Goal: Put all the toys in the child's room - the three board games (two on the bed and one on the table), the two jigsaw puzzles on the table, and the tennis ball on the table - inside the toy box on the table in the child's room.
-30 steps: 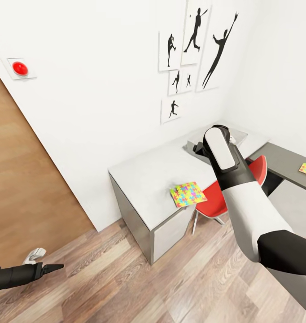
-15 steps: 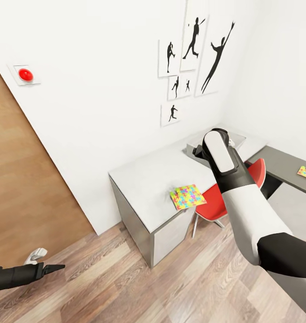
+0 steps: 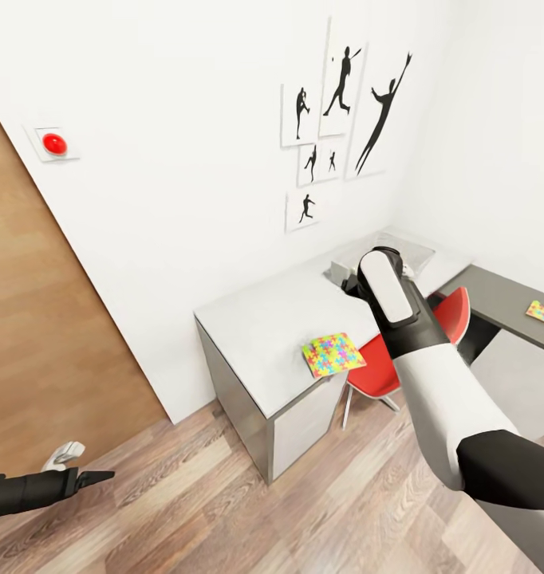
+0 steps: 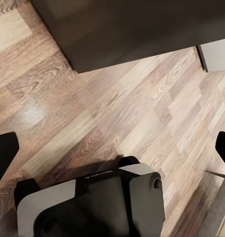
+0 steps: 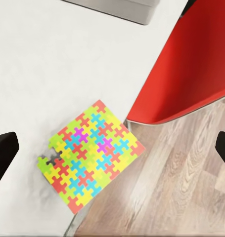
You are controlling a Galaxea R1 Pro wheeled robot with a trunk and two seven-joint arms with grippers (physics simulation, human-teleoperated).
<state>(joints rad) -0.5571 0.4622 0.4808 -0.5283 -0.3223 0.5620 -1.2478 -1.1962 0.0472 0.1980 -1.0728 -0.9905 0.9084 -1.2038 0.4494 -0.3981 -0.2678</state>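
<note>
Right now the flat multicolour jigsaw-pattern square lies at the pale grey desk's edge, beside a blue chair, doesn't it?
Nearly: the chair is red, not blue, as the right wrist view shows. The jigsaw-pattern square does lie at the pale grey desk's edge beside it.

the floor (image 3: 320,510) is wood plank with a soft sheen. the door (image 3: 41,335) looks like matt brown wood. the desk (image 3: 264,327) top is smooth matt grey. the puzzle (image 5: 90,155) looks like flat printed card. the chair (image 5: 191,69) is smooth red plastic, thin metal legs.
</note>
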